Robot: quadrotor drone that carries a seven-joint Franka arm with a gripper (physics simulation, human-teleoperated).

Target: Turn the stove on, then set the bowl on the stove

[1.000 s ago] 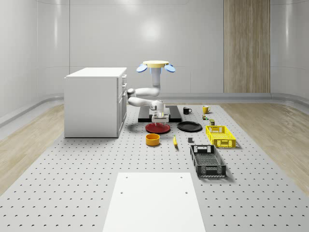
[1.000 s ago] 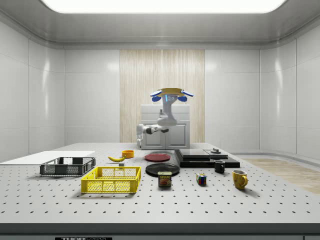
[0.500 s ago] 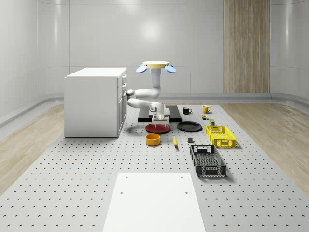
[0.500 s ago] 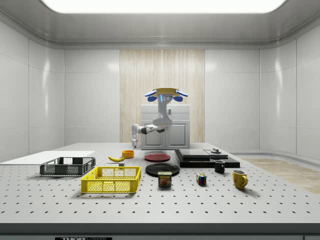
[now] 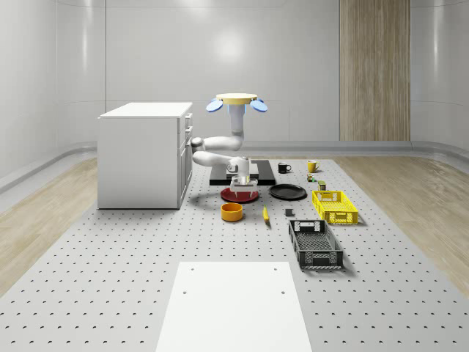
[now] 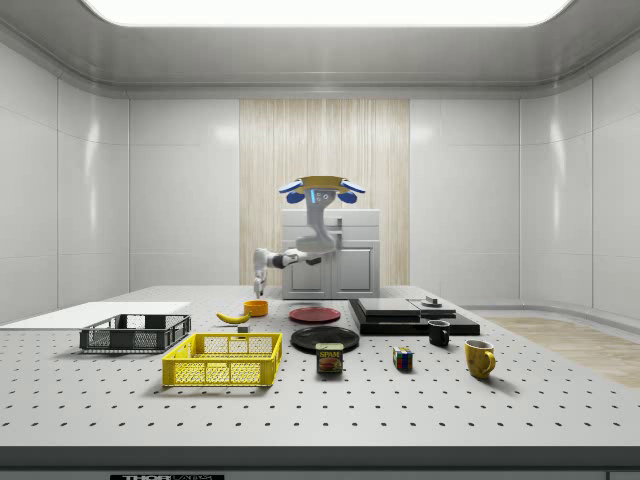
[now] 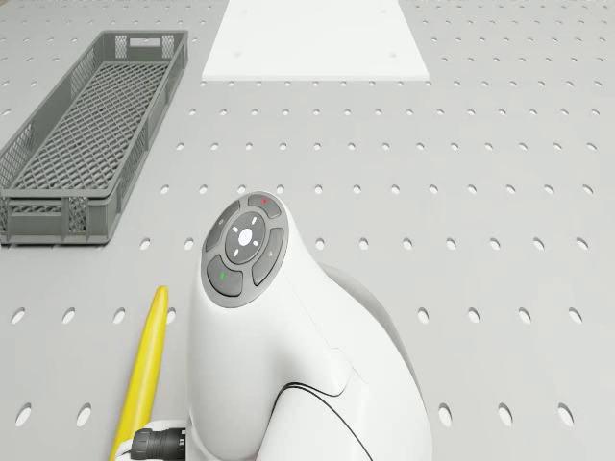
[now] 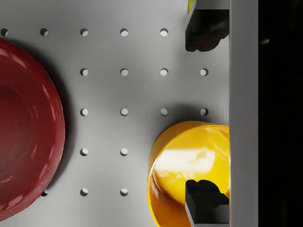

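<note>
since a second ago the drone (image 5: 237, 100) and its arm have been drifting away from the flat black stove (image 6: 412, 315) and towards the round orange-yellow bowl (image 5: 231, 211), so that the white two-finger gripper (image 5: 242, 182), which was hanging between the red plate (image 5: 239, 194) and the bowl, is now hanging over the bowl. the drone is hovering well above the perforated table (image 5: 110, 279), roughly over the red plate, with the arm reaching out and down. in the wrist view the gripper's dark fingertips (image 8: 204, 30) are standing wide apart and holding nothing; one tip is lying over the bowl (image 8: 189, 170) while the other is over bare table beyond its rim, so the bowl is sitting off-centre between them, with the red plate (image 8: 23, 127) just beside it. the bowl is resting on the table, near the plate and on the far side of it from the stove. judging by this, the coming move is turning on lowering the gripper until a bowl wall is lying between the fingers.
</note>
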